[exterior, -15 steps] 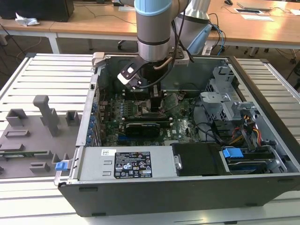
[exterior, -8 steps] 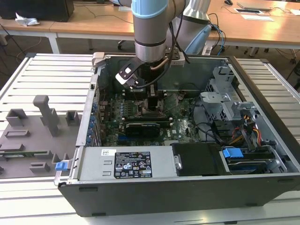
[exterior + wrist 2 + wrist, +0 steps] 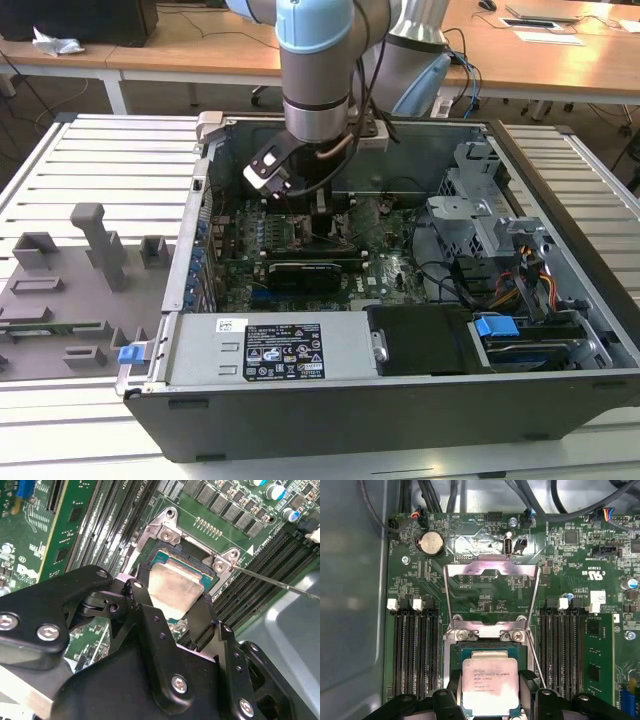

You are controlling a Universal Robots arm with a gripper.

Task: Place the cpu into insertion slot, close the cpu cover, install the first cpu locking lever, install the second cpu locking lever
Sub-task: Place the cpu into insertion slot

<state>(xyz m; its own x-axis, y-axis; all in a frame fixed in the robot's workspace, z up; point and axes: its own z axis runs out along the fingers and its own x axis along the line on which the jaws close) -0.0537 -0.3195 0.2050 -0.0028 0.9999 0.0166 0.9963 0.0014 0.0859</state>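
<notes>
One arm [image 3: 315, 70] reaches straight down into the open computer case [image 3: 400, 420]. Its gripper [image 3: 325, 212] sits low over the motherboard [image 3: 390, 270], toward the far side and a little to the exterior view's left of the middle. In both wrist views the black fingers [image 3: 142, 610] are pressed against two opposite edges of the cpu [image 3: 172, 587] [image 3: 489, 685]. They pinch it silver face up, right over the insertion slot [image 3: 490, 652]; whether it is fully seated I cannot tell. The cpu cover [image 3: 490, 570] stands flipped open at the slot's hinge, bare board showing through its window. A thin lever rod [image 3: 280, 582] juts out beside the slot. Memory slots [image 3: 415, 650] flank the socket on both sides. A grey fixture tray [image 3: 60, 300] lies on the ribbed table [image 3: 100, 170], at the exterior view's left of the case.
</notes>
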